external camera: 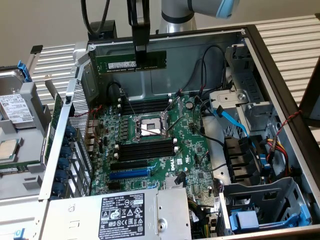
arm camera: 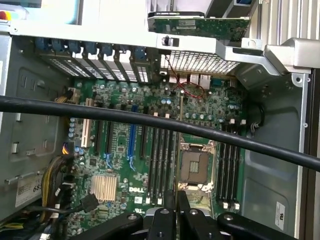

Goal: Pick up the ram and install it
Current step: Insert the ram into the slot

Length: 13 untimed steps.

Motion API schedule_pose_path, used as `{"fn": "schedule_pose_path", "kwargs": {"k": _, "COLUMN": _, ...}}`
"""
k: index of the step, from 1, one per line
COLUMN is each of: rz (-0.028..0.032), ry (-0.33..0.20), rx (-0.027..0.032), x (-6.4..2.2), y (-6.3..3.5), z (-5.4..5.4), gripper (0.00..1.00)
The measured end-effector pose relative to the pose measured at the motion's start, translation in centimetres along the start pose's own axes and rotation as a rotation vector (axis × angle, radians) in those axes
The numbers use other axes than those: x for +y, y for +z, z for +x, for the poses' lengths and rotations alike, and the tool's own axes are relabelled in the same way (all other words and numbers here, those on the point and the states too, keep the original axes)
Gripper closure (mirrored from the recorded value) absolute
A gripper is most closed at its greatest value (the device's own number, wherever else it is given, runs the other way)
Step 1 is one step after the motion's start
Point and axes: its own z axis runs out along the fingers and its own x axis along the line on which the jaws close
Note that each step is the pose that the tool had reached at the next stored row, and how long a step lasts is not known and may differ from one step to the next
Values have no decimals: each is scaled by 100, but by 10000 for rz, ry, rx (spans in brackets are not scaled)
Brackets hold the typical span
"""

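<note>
While I've got the ram (external camera: 115, 64) pinched in my end effector (external camera: 141, 57), it's hanging edge-down in the air above the open case (external camera: 280, 100), up by the back wall and well clear of the board. So it's gripped, not seated, and none of the black slots (external camera: 147, 150) has a stick in it. What worries me is that my grip sits a bit toward one end of the stick rather than dead centre, so I reckon any push down could rock it and drive one corner in first. The bare socket (external camera: 150, 126) sits right between the two slot banks, so if I come in off line, a stray corner could land on it, which would be ugly. If the notch faces the wrong way, the stick just won't go and I'd be leaning on the board. There's also a black cable (arm camera: 150, 120) draped straight across my wrist view above the fingers (arm camera: 162, 222), and that could snag or hide the slot. I can't tell whether the end clips are open.
</note>
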Motion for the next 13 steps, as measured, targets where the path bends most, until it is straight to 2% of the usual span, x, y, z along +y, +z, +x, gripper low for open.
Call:
{"fn": "schedule_pose_path", "kwargs": {"k": 5, "rz": 2, "ry": 52, "rx": -5, "x": -64, "y": 85, "z": 4, "gripper": 87}}
{"fn": "schedule_pose_path", "kwargs": {"k": 8, "rz": 7, "ry": 89, "rx": -19, "x": -72, "y": 135, "z": 5, "gripper": 87}}
{"fn": "schedule_pose_path", "kwargs": {"k": 13, "rz": 81, "ry": 99, "rx": -30, "x": -74, "y": 196, "z": 7, "gripper": 87}}
